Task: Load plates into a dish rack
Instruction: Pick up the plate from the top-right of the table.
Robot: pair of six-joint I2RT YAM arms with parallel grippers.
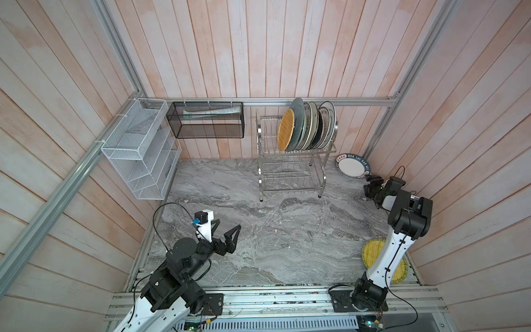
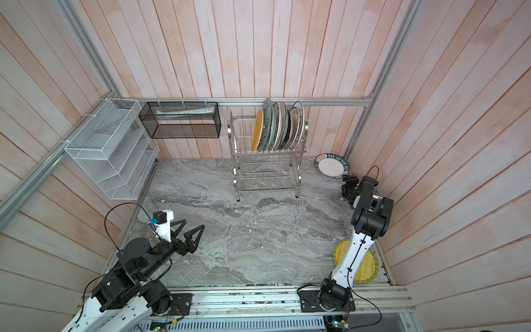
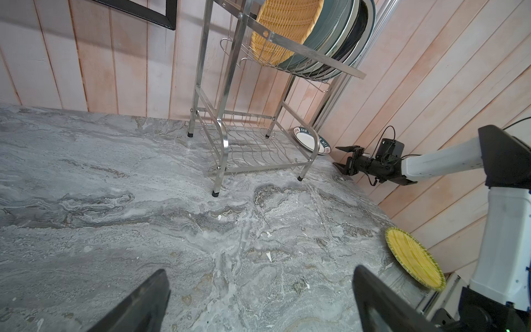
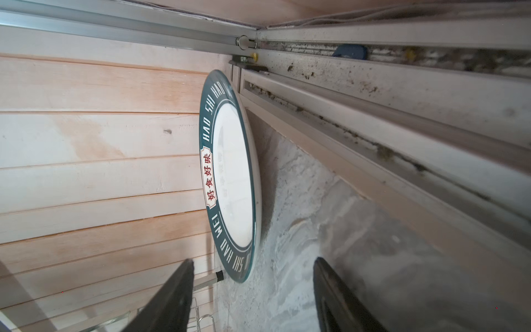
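I see right gripper (image 4: 253,261) apart at plate (image 4: 232,178) rim, unclamped | left gripper (image 1: 228,224) wide apart, empty | rack (image 1: 259,161) part-loaded

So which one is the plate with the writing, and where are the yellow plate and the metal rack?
Plate with writing (image 1: 352,166): in a top view, on its white middle.
Yellow plate (image 3: 413,257): left wrist view, on its woven middle.
Metal rack (image 3: 316,54): left wrist view, on its upper front rail.

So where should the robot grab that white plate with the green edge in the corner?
By the near rim of the plate, coming from the front, where the right gripper is. It lies flat on the table with walls close behind, and its edge curves up, so a finger may slip under.
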